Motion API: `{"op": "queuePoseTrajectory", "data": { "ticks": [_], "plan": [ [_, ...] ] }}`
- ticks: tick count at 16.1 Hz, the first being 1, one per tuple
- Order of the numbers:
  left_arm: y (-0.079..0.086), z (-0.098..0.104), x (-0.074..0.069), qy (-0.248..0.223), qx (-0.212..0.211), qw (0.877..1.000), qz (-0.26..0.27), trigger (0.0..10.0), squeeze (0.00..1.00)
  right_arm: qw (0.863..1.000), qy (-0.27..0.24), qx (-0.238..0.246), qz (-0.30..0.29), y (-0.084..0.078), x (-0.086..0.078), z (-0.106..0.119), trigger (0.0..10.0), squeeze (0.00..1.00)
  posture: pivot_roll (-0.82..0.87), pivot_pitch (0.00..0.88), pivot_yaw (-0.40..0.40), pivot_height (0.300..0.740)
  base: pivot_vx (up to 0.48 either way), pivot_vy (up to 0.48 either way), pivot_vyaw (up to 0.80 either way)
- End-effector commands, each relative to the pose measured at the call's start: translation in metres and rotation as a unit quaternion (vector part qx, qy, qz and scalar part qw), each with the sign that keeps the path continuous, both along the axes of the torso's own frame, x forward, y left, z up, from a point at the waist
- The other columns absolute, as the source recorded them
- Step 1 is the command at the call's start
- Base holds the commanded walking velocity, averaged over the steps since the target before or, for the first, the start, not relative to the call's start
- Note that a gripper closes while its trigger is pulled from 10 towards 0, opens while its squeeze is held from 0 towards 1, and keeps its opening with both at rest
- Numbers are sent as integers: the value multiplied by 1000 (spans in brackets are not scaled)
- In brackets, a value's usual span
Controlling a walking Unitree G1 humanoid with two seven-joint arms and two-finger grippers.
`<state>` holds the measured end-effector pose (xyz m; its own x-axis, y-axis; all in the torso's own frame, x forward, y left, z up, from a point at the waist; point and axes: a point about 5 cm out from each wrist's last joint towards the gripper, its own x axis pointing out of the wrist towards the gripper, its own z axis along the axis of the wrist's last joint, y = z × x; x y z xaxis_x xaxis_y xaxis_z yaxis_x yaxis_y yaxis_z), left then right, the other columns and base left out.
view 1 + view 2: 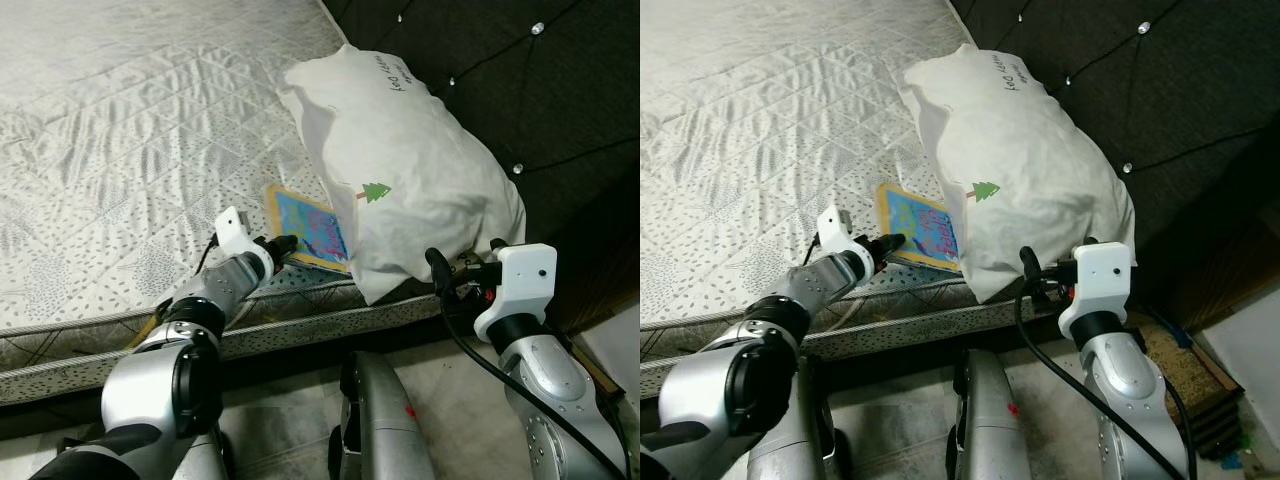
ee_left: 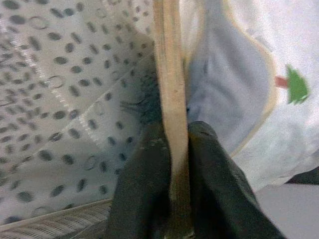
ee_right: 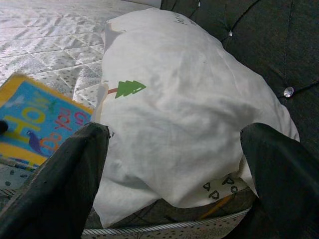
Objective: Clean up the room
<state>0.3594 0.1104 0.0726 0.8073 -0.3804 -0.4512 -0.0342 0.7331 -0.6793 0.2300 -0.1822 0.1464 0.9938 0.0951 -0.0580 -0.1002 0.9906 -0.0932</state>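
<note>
A thin picture book [image 1: 312, 228] with a blue cover and yellow border lies on the mattress near its front edge, partly tucked under a white pillow [image 1: 405, 160] printed with a small green tree. My left gripper [image 1: 283, 246] is shut on the book's near edge; in the left wrist view both black fingers [image 2: 144, 174] pinch the book's pale edge [image 2: 169, 89]. My right gripper [image 3: 177, 132] is open, its fingers [image 3: 65, 179] spread wide just in front of the pillow [image 3: 189, 109] at the mattress's edge. The book [image 3: 35, 119] lies to one side of it.
The quilted grey mattress [image 1: 130, 130] stretches away to the left. A dark tufted headboard [image 1: 520, 70] rises behind the pillow. Pale floor [image 1: 300, 420] lies below the bed edge. A brown mat [image 1: 1185, 375] is on the floor at the right.
</note>
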Motion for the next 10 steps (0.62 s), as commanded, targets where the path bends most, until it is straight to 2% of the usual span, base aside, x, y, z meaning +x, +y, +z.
{"op": "queuePoseTrajectory", "data": {
  "ticks": [1, 10],
  "plan": [
    [-4, -1, -1, 7, 12, 1000, -18, 10000, 1000, 1000, 2, -7, -3, -2, 1, 0, 10000, 0, -251, 66, -129, 551, 0, 0, 0],
    [25, 12, 10, -22, 59, 998, 17, 10000, 1000, 1000, -3, -10, -3, -1, 7, -3, 10000, 0, -232, 46, -123, 551, 0, 0, 0]
  ]
}}
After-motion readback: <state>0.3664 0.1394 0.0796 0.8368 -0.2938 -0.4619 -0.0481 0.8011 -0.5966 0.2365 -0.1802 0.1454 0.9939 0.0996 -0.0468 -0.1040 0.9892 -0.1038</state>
